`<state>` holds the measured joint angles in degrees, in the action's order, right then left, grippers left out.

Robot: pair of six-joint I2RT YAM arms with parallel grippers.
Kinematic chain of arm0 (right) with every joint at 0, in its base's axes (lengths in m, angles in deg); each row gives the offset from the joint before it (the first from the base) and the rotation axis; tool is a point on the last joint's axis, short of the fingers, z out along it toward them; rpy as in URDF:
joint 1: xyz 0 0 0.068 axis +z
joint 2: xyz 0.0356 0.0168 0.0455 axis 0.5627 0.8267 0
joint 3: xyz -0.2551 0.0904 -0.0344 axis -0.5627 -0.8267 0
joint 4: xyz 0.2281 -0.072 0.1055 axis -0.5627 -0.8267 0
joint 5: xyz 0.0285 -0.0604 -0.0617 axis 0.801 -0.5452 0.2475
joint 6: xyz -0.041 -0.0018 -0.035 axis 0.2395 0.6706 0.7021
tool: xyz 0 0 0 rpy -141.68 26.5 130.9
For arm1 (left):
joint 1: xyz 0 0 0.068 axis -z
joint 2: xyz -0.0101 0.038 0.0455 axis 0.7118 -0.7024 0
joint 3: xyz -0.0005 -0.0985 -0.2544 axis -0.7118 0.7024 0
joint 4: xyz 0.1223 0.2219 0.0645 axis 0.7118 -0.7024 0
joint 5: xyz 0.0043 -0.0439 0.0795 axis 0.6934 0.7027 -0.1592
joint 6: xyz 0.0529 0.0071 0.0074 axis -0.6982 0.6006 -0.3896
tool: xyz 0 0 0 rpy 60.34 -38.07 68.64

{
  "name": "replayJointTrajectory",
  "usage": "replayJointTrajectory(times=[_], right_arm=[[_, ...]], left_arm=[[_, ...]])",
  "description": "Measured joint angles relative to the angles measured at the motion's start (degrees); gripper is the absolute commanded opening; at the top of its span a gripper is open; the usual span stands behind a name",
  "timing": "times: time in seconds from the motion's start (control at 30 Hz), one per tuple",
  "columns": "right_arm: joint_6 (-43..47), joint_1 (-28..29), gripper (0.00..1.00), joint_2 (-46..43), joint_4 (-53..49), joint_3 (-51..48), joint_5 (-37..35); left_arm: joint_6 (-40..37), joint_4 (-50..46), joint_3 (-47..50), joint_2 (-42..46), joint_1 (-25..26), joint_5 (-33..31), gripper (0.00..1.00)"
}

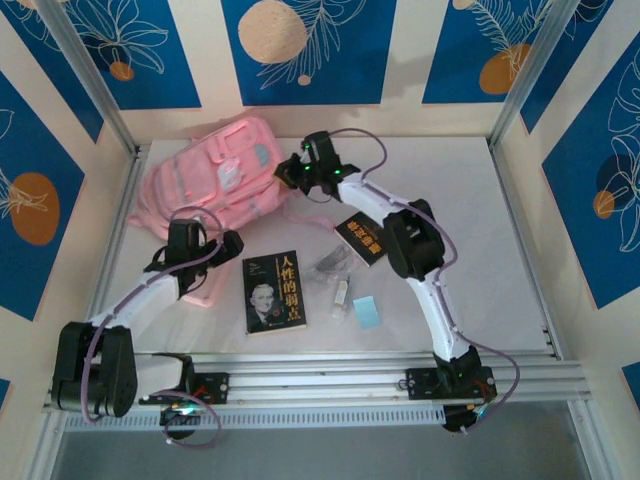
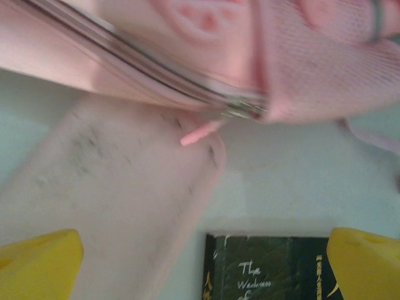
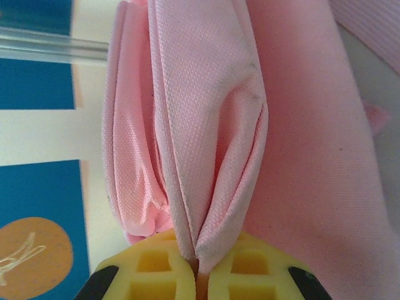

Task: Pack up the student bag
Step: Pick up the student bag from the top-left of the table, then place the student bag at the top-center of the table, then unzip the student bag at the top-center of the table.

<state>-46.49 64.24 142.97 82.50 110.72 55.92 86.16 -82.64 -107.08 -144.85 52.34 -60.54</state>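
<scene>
The student bag [image 1: 215,165], a big pink backpack with pale patches, lies at the back left of the table. My right gripper [image 1: 291,172] is at the bag's right edge. In the right wrist view that gripper [image 3: 199,270] is shut on a fold of the bag's pink fabric [image 3: 206,156]. My left gripper [image 1: 228,244] hovers just in front of the bag. In its wrist view the yellow fingertips [image 2: 40,262] stand wide apart, open, with nothing between them. The bag's zipper edge [image 2: 187,81] lies ahead.
A dark book [image 1: 273,291] with a portrait lies at front centre, its top edge [image 2: 269,265] near my left gripper. A flat pink pouch [image 1: 196,285] lies under the left arm. A second dark book [image 1: 360,240], a clear packet [image 1: 328,265] and a pale blue card [image 1: 366,312] lie nearby.
</scene>
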Motion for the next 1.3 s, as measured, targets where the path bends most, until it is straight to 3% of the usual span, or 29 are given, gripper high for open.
replayJointTrajectory(times=[0.27, 0.3, 0.37, 0.5, 0.57, 0.73, 0.93, 1.13, 1.3], right_arm=[[2.6, -8.7, 0.00, -8.9, 0.3, -12.0, 4.4], [3.1, -9.8, 0.04, -9.5, 0.3, -13.6, 4.8], [4.2, -12.1, 0.22, -10.3, 0.2, -16.3, 5.8], [5.7, -16.5, 0.79, -10.8, 1.3, -20.0, 6.3], [6.6, -18.5, 0.92, -11.9, 1.9, -22.1, 6.3], [9.9, -21.0, 0.94, -22.0, 0.3, -30.9, 4.3], [7.1, -14.6, 0.90, -33.5, 4.0, -43.8, 2.7], [-2.1, -5.4, 0.86, -28.9, 11.1, -49.2, 0.3], [-9.5, -2.1, 0.78, -20.2, 18.9, -47.4, -0.7]], left_arm=[[-0.2, 3.6, -1.7, -3.9, 0.0, 1.7, 1.00], [-0.2, 3.7, -1.7, -4.3, 0.0, 1.9, 1.00], [-0.2, 3.7, -1.7, -4.9, 0.0, 2.4, 1.00], [-0.2, 3.8, -1.7, -5.5, 0.0, 3.5, 1.00], [-0.2, 3.8, -1.9, -5.7, 0.0, 4.2, 1.00], [-0.2, 3.9, -3.3, -5.8, 0.0, 5.9, 1.00], [-0.2, 4.2, -3.7, -5.8, 0.2, 6.9, 1.00], [-0.2, 4.1, -3.7, -5.8, 1.2, 7.8, 1.00], [-0.4, 4.1, -3.7, -5.3, 2.2, 8.7, 1.00]])
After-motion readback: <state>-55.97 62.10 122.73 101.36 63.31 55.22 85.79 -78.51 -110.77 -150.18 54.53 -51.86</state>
